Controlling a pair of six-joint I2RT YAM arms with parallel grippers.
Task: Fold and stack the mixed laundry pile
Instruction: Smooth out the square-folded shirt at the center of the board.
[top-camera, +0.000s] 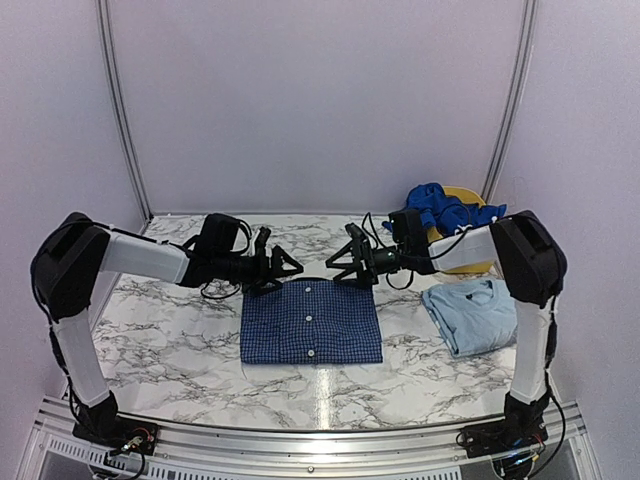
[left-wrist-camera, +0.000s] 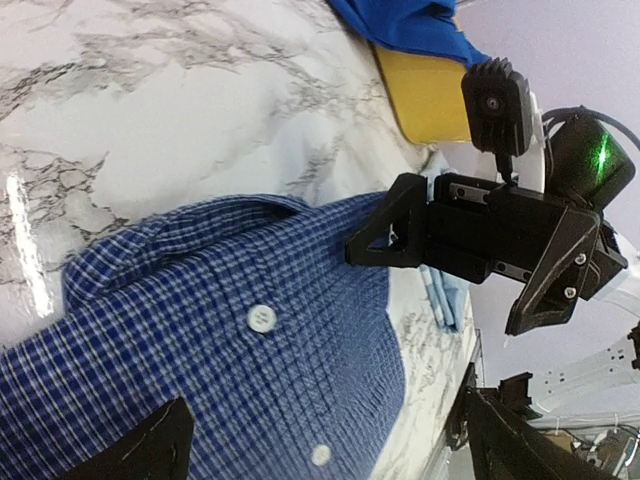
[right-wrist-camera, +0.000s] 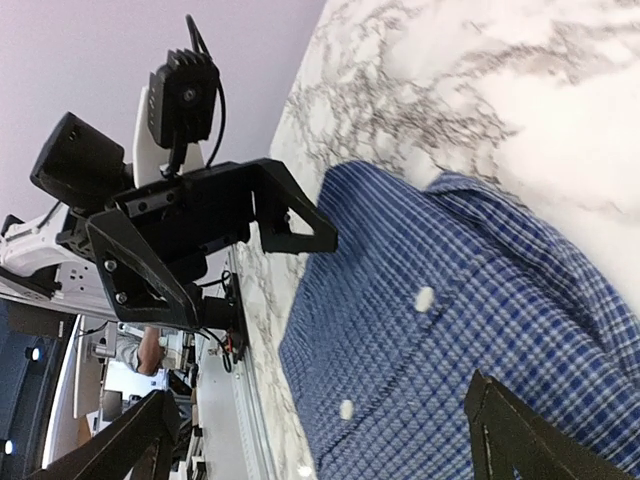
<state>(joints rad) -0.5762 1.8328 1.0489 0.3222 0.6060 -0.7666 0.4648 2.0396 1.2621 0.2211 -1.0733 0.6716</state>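
The check shirt (top-camera: 311, 322) lies folded into a neat rectangle in the middle of the table (top-camera: 170, 330). Its placket faces up with white buttons in a line, and the collar sits along the far edge. In both wrist views I see the cloth flat, with only a soft ridge near the collar.

My left claw (top-camera: 280, 262) hangs at the shirt's far left corner and my right claw (top-camera: 345, 258) at its far right corner. They face each other across the collar. Both are released: the jaws stand wide apart and nothing is between them. From the top view the lower fingertips sit right at the shirt's far edge, but they are clear above the cloth. Each wrist camera shows the other claw over the collar edge, spread and holding nothing.

To the right of the shirt, apart from it, the pale T-shirt (top-camera: 470, 315) lies folded on the marble, close by the right arm's upright link. Behind that arm, at the table's far right corner, the royal-blue piece (top-camera: 440, 207) is heaped unfolded in the yellow basket (top-camera: 468, 192) and spills over its rim.
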